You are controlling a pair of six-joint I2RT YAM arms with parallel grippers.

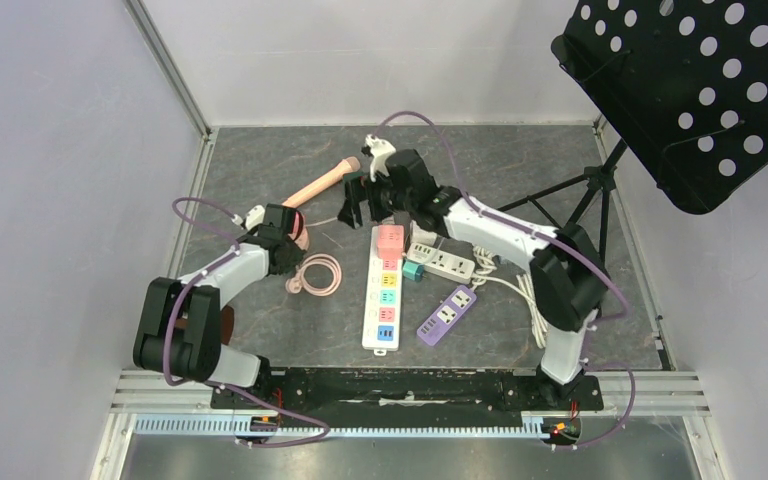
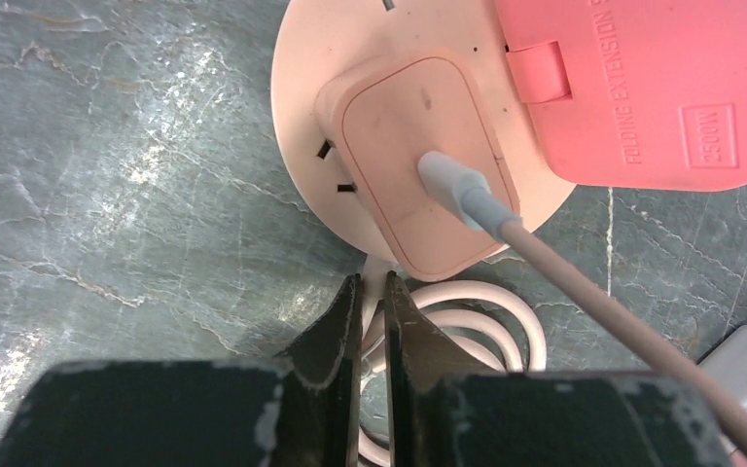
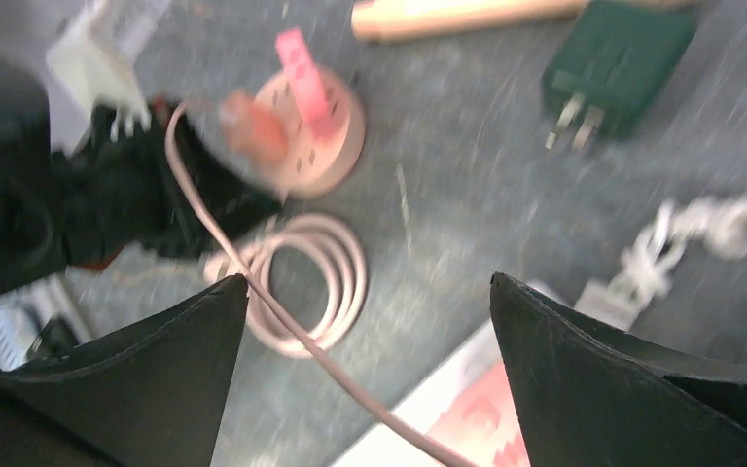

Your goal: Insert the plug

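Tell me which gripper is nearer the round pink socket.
Left. The left gripper sits just beside the round pink socket, over its coiled cord; the right gripper hangs open farther off, above the table.

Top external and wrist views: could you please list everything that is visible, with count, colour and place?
round socket hub: one, pale pink, left of centre
plug: one, pink, seated in the hub
coiled cable: one, pink, beside the hub
long power strip: one, white, coloured sockets, centre
short power strip: one, white, right of it
third power strip: one, purple, near right
plug adapter: one, dark green, far centre
music stand: one, black, right edge
left gripper: one, black, shut, at the hub
right gripper: one, black, open, above centre
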